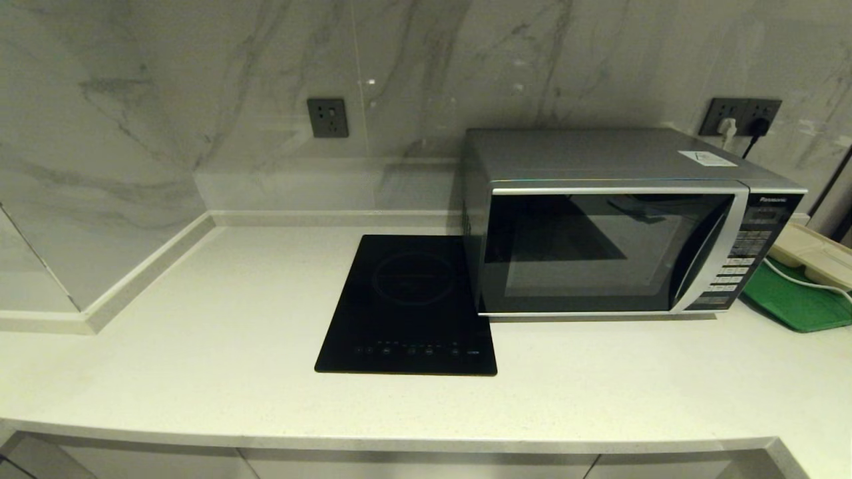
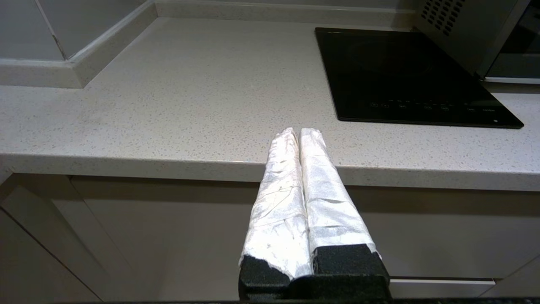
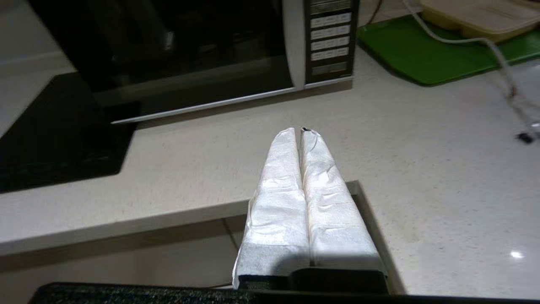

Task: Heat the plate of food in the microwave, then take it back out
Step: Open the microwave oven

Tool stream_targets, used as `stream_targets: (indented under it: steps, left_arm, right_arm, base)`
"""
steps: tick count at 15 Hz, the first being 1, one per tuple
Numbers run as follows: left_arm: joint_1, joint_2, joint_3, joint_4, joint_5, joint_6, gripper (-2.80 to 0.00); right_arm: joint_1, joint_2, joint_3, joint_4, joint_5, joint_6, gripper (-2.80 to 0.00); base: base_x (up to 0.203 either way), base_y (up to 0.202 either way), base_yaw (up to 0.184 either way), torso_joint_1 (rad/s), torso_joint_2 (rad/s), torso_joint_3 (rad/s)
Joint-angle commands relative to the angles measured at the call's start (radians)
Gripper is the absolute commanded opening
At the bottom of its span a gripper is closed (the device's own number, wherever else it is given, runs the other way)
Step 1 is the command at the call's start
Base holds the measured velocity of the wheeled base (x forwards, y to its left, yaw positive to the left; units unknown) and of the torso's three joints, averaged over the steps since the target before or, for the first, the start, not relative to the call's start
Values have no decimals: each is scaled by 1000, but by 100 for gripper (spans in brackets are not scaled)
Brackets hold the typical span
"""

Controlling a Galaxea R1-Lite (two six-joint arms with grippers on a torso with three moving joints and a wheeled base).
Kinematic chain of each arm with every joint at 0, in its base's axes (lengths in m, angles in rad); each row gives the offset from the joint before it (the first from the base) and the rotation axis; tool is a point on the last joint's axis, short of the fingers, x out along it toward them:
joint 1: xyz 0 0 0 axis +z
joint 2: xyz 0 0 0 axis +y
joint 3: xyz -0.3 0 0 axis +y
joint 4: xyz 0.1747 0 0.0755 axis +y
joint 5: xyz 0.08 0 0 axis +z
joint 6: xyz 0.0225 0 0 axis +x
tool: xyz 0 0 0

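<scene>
Microwave, silver, dark glass door closed, stands at the back right of the counter, its left side just beside the black induction hob; a green tray lies off its right side, and no plate of food shows in any view. My left end effector hangs before the counter's front edge, fingers pressed together on nothing. My right end effector hovers at the front edge facing the microwave, likewise closed and empty.

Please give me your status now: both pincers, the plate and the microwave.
Left pincer shut, empty, at counter edge. Right pincer shut, empty, before the microwave. Door closed; plate not visible. Nothing blocks the door; hob lies beside it.
</scene>
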Motion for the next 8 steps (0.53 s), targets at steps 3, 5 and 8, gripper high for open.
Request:
stream_targets:
  steps: [3,5,8]
  left_arm:
    - [0,0,0,0,0,-1,-280]
    - [0,0,0,0,0,-1,-280]
    - [0,0,0,0,0,-1,-280]
  right_arm:
    - [-3,422,-205,39,-325,-129,-280]
    - [-4,447,-194,43,-515,-213,-280]
    - [-5,518,-196,37,-599,-244,-280]
  base:
    - [0,0,0,0,0,0]
    - [0,0,0,0,0,0]
    - [0,0,0,0,0,0]
